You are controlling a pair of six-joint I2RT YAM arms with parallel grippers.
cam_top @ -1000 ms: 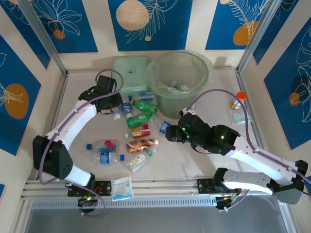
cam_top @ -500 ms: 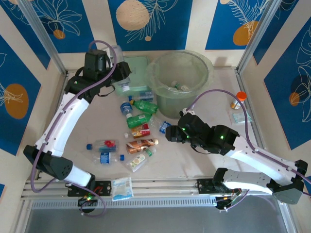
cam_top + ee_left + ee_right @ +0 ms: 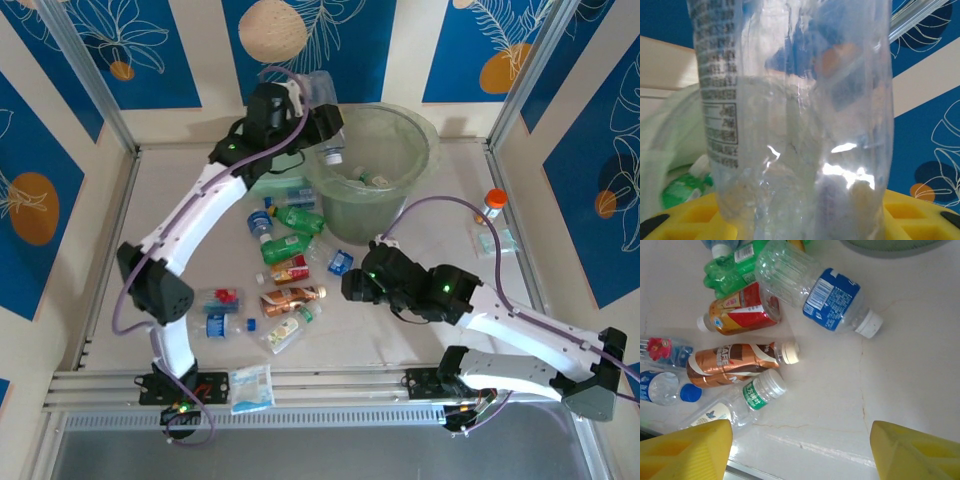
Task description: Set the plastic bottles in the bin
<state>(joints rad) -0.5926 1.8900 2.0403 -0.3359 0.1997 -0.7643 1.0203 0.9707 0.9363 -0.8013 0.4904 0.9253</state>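
The plastic bottles [image 3: 292, 296] mostly lie loose on the counter [image 3: 160, 180], so by my reading the job is in its early part. Nearest the arms' bases, a flat white-blue packet [image 3: 251, 388] rests at the counter's edge and is no part of the task. Just beyond it hangs the right end effector [image 3: 800, 450], its yellow fingers spread wide with nothing between them, above the near side of the scatter. Its wrist view shows a brown-labelled bottle [image 3: 735, 365], a green-labelled bottle [image 3: 747, 400] and a blue-labelled bottle [image 3: 820, 292] lying on their sides, close together. Roughly ten bottles in all are strewn there, green, red-orange and clear ones among them, and any of these looks a fair next pick for that arm. Farther off, the left end effector [image 3: 322, 118] is pressed onto a clear bottle [image 3: 800, 125], held up over the left rim of the bin [image 3: 425, 130] and not yet let go. Inside the bin at least two bottles already lie at the bottom, so a small share is done and the bulk is left.
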